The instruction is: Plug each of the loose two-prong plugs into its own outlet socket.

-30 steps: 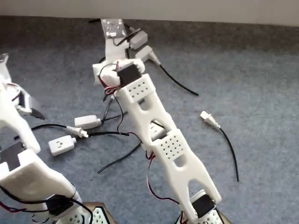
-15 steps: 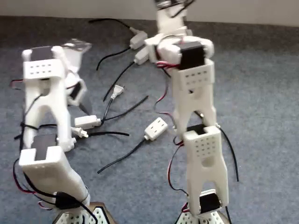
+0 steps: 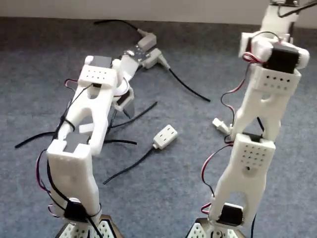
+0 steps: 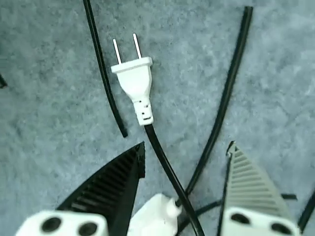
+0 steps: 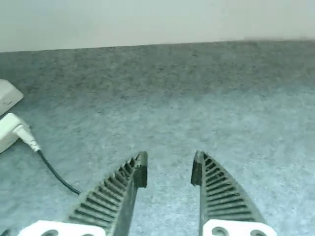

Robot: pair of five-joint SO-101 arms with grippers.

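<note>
A white two-prong plug (image 4: 132,78) on a black cord lies flat on the grey carpet, prongs pointing away from my left gripper (image 4: 186,146). That gripper hangs open just above the cord behind the plug, touching nothing. In the high view the left arm (image 3: 94,99) covers this plug. A white outlet socket (image 3: 166,136) lies mid-carpet. Another loose plug (image 3: 221,125) lies beside the right arm (image 3: 270,79). My right gripper (image 5: 169,160) is open over bare carpet near the back wall, holding nothing.
At the back lie two white sockets (image 3: 147,40), each with a plug (image 3: 157,58) in it, seen also in the right wrist view. A white socket body (image 3: 86,128) peeks from behind the left arm. Black cords (image 3: 129,168) cross the carpet.
The right arm has swung from the centre to the far right, uncovering the middle socket. The left arm has swung in from the left to hang over the plug.
</note>
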